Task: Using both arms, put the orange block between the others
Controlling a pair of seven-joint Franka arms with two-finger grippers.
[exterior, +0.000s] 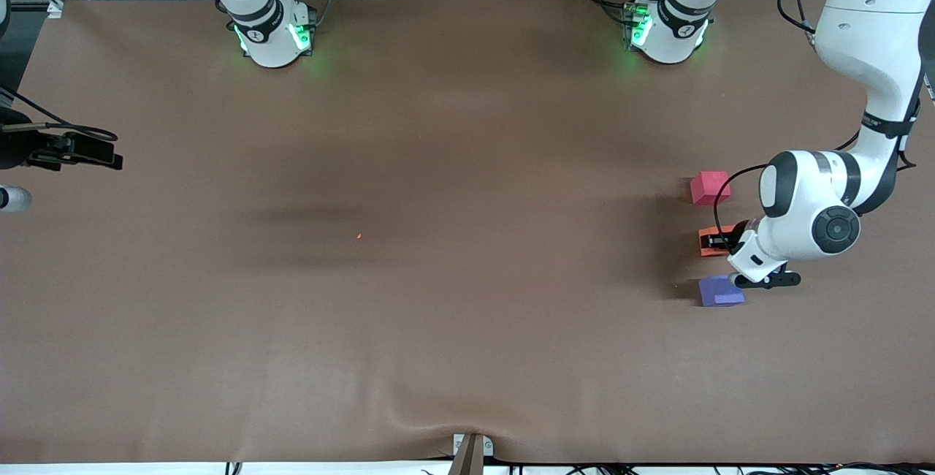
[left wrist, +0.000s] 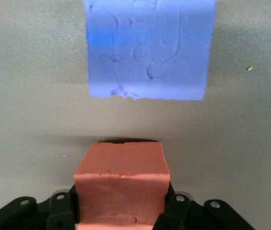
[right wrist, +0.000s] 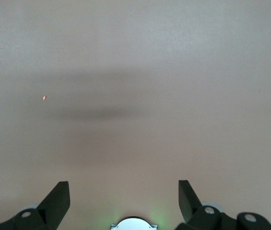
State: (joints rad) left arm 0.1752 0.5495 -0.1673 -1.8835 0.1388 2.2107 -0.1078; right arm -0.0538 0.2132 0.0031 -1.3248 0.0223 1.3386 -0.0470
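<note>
Orange foam, the orange block (exterior: 707, 240) sits clamped in the left gripper (exterior: 719, 242) between the pinkish-red cube (exterior: 710, 187) and purple-blue cube (exterior: 720, 291); set it flat before releasing, while the right gripper (right wrist: 124, 201) waits, gaping empty.

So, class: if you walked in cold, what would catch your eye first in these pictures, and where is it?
Three foam cubes in a row at the left arm's end of the table: pinkish-red cube farthest from the front camera, orange block in the middle, purple-blue cube nearest. The left gripper is shut on the orange block. The right gripper hangs open over bare table.
</note>
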